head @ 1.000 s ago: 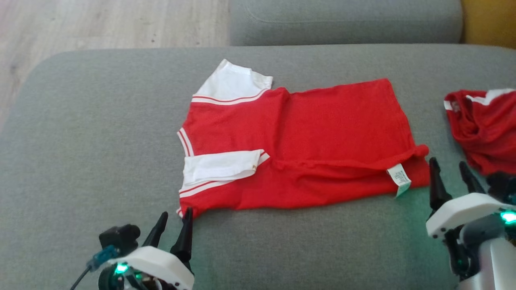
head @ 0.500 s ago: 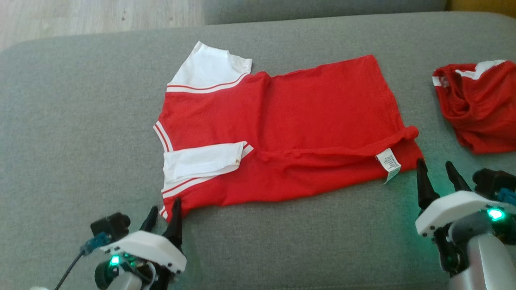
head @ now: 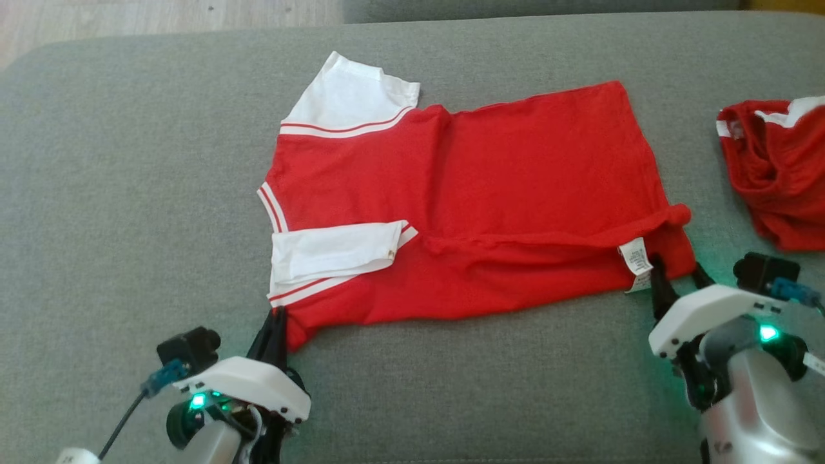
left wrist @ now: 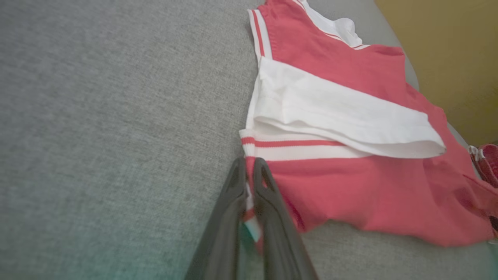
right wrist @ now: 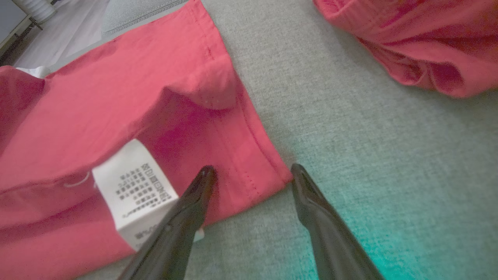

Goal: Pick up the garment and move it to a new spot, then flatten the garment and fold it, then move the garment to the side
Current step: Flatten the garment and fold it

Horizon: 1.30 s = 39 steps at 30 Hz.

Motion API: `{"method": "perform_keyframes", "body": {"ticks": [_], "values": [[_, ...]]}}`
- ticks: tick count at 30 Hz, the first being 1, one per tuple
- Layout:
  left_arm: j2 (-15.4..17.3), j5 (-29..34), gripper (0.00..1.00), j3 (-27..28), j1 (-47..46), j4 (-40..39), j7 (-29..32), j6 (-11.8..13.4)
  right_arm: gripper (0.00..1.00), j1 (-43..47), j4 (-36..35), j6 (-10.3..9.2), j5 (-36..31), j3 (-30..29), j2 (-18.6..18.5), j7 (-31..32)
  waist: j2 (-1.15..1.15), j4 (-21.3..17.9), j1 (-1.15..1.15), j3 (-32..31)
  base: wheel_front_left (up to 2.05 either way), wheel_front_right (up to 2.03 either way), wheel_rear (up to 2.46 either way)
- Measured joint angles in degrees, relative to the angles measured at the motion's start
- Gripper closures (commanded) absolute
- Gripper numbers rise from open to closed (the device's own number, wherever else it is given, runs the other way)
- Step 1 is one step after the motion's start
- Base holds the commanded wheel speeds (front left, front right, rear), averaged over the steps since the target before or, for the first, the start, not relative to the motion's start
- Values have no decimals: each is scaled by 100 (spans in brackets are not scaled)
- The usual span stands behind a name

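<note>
Shirt [head: 464, 212], red, white sleeves: flat, centre of frame, on grey cushion [head: 129, 193]. Left gripper [head: 278, 317]: clamped on shirt's lower-left corner. Right gripper [head: 677, 269]: fingers spread astride lower-right hem corner. Second garment [head: 773, 174]: crumpled, right edge.

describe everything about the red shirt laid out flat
The shirt is thin red knit with white sleeves and striped trim. It lies flat on the grey cushion, collar end to the robot's left, near side folded over with one sleeve on top. A white care label shows at the hem. The left gripper pinches its near shoulder corner; the right gripper, open, straddles the hem corner.
</note>
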Motion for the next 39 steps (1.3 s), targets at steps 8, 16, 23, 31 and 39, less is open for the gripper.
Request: {"method": "perform_keyframes", "body": {"ticks": [8,16,23,31,39], "values": [[2,18,100,-64,2,-83,-203,-56,100,-402,664,0,269,-89,-13,-57,0,72,0,-169,0,0,0],[404,221,100,-92,7,-802,-44,-51,100,-402,388,0,378,-177,-9,192,0,15,0,-562,0,0,0],[1023,268,100,-119,26,-1499,616,4,100,-348,-314,0,550,-224,-8,764,0,-87,0,-842,0,0,0],[1488,149,100,-266,781,-1850,1371,99,100,673,-932,0,858,-166,3,1115,0,-223,-1,-937,0,0,0],[1456,14,100,-221,1120,-1725,1259,264,82,1424,-1141,0,1178,64,19,842,0,-335,-1,-869,0,0,0]]}}
